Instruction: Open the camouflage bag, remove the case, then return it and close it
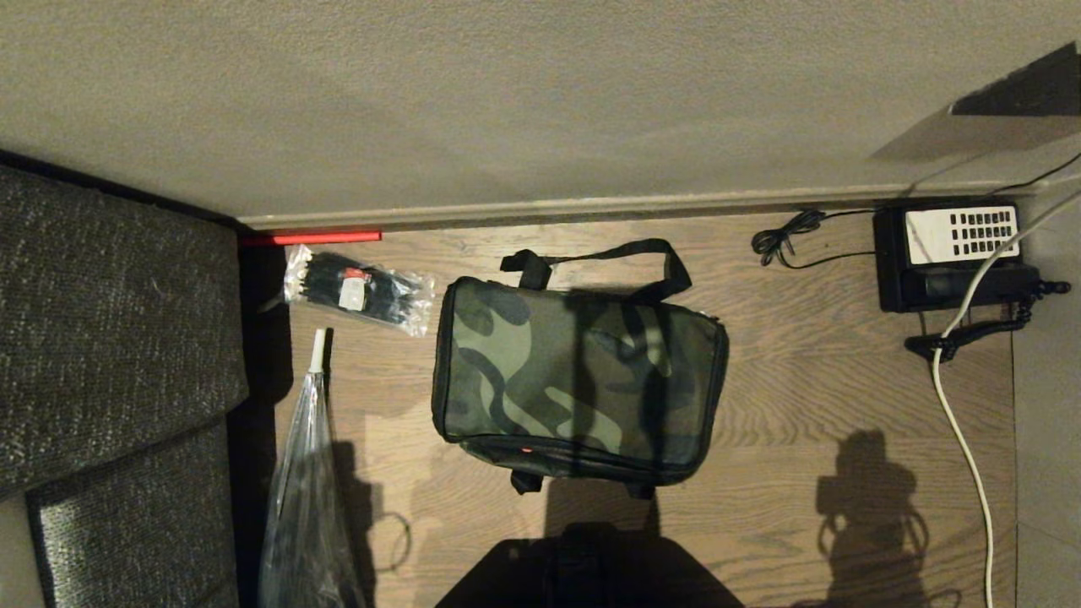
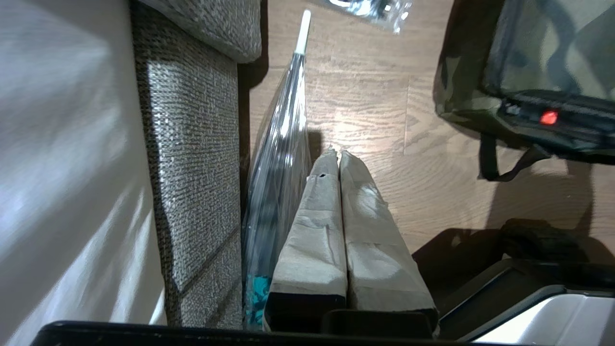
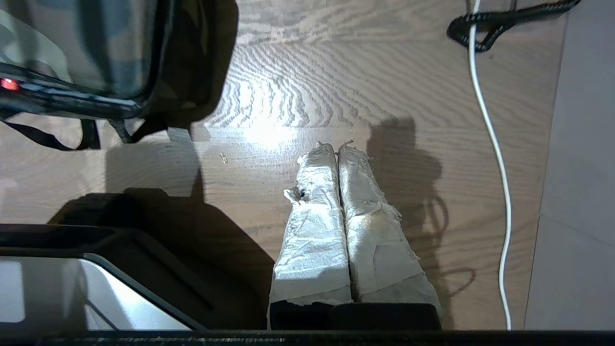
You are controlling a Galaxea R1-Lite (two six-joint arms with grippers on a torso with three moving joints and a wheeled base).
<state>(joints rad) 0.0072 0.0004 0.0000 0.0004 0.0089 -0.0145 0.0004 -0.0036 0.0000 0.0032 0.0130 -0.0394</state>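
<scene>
The camouflage bag (image 1: 578, 380) lies zipped shut on the wooden floor (image 1: 811, 397) in the middle of the head view, its black strap toward the wall. Its near corner shows in the left wrist view (image 2: 528, 72) and in the right wrist view (image 3: 110, 53). The case is hidden. My left gripper (image 2: 336, 153) hangs shut over bare floor to the bag's left, with nothing between its tape-wrapped fingers. My right gripper (image 3: 335, 146) is shut and empty too, above the floor to the bag's right. Neither arm appears in the head view.
A clear packet of black ties (image 1: 359, 291) lies left of the bag. A folded clear umbrella (image 1: 308, 473) leans by a grey sofa (image 1: 110, 338). A black telephone (image 1: 954, 253) with cords and a white cable (image 1: 963, 439) sits at the right. My base (image 1: 583, 570) casts shadow just before the bag.
</scene>
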